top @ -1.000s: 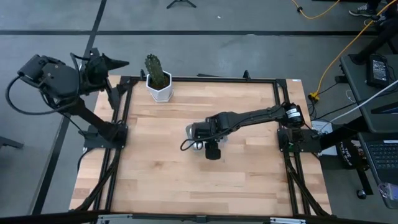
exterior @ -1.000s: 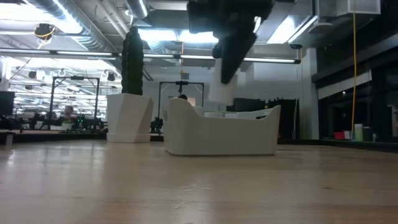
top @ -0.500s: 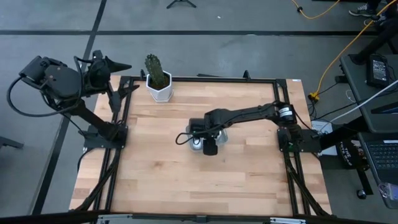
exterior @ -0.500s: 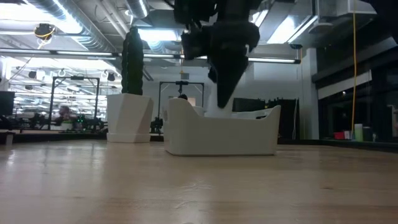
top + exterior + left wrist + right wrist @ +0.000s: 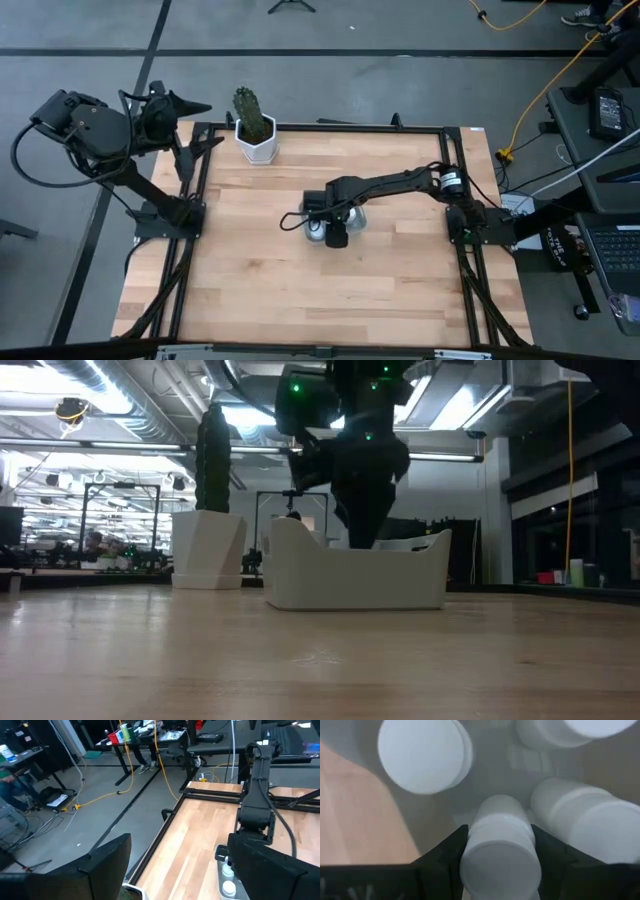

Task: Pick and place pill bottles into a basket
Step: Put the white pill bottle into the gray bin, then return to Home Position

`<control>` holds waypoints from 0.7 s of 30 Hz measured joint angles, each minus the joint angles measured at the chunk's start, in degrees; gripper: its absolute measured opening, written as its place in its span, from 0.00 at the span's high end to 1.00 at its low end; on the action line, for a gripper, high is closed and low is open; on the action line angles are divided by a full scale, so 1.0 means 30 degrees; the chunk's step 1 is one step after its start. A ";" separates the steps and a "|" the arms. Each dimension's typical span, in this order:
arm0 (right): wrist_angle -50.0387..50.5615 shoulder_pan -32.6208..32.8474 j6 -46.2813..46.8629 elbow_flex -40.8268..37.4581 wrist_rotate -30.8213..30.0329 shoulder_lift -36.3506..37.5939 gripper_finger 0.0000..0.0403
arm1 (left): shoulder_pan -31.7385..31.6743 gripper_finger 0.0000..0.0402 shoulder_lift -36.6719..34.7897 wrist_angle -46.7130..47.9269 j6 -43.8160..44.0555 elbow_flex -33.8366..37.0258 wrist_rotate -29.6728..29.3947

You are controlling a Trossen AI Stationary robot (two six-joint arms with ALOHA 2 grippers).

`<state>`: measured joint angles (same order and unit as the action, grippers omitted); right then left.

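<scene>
The pale blue-grey basket (image 5: 355, 575) stands at the table's middle; in the high view (image 5: 352, 214) my right arm covers most of it. My right gripper (image 5: 337, 232) reaches down into it (image 5: 362, 520), shut on a white pill bottle (image 5: 500, 855). Three more bottles (image 5: 422, 755) (image 5: 580, 730) (image 5: 585, 825) stand inside the basket around it. My left gripper (image 5: 185, 870) is open and empty, raised off the table's far left corner (image 5: 165, 105). My right gripper pinches the bottle's round side (image 5: 472, 855) between its two fingers (image 5: 445, 855), one on each side. The fingers point down into the basket and the bottle lies along them, one flat end toward the wrist camera. Whether its lower end touches the basket's floor is hidden.
A white hexagonal pot with a cactus (image 5: 254, 132) stands at the table's far edge, left of middle. Bare wood lies left, right and near of the basket. Cables and desks lie beyond the table's right side (image 5: 600, 110).
My right gripper has gone down and slightly toward the table's left edge, into the basket, carrying the bottle with it. It stays shut on the bottle.
</scene>
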<state>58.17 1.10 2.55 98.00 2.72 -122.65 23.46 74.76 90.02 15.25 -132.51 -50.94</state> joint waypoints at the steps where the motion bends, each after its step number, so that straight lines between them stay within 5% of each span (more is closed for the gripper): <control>1: -0.0256 0.0000 0.0082 -0.0198 0.0000 0.0000 0.59 | 0.0000 0.19 0.0000 0.0000 0.0000 0.0000 0.0073; 7: -0.0226 -0.0022 0.0993 -0.0635 0.0000 -0.0015 0.58 | 0.0000 0.19 0.0007 0.0000 -0.0286 0.0000 0.0358; 15: 0.0060 -0.0022 0.2072 -0.0240 -0.0007 0.0386 0.20 | 0.0000 0.19 0.0002 0.0000 -0.0328 0.0000 0.0378; 21: 0.2010 0.0133 0.2013 0.2725 -0.0024 0.0469 0.15 | -0.0007 0.19 0.0000 0.0000 -0.0571 0.0000 0.1474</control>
<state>64.20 1.50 8.59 106.17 2.65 -121.24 23.44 74.76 90.02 13.53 -132.51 -46.52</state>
